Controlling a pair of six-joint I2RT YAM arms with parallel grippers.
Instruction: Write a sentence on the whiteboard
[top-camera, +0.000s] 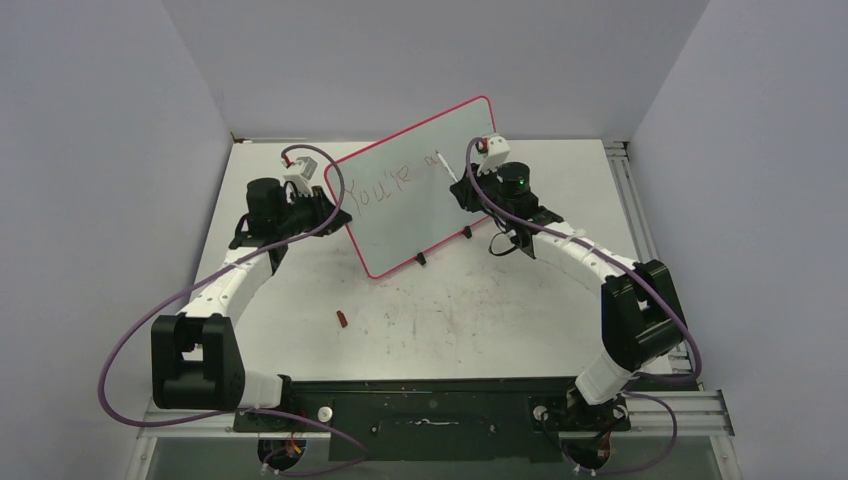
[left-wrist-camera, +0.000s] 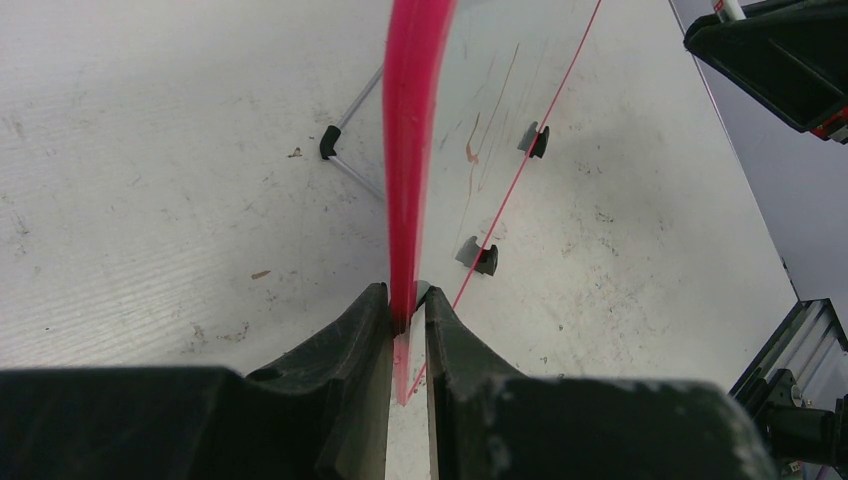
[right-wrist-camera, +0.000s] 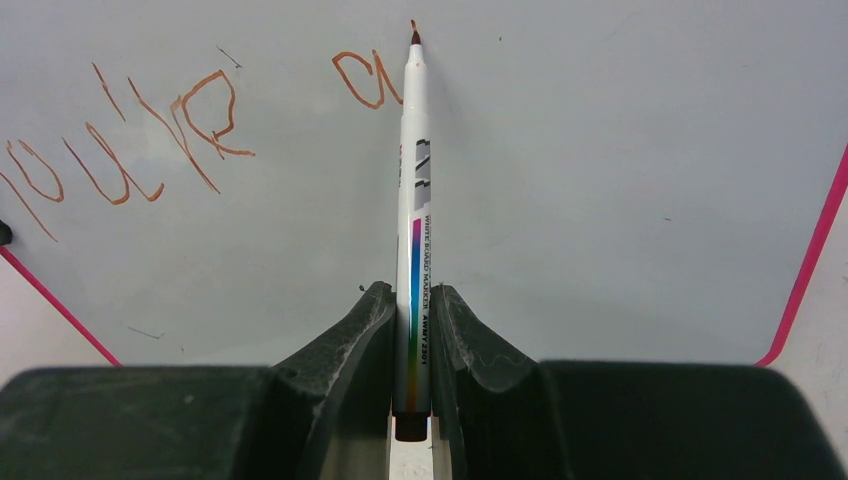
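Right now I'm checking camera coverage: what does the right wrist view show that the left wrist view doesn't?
Only the right wrist view: the marker in the right gripper, tip at the whiteboard face, beside the readable sentence start, "You're a". Only the left wrist view: the left gripper clamped on the pink rim, seen edge-on, plus two black clip feet on the table. Both: the whiteboard itself.

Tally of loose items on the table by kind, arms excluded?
whiteboard: 1
small dark-red piece lying on the table: 1
Total: 2
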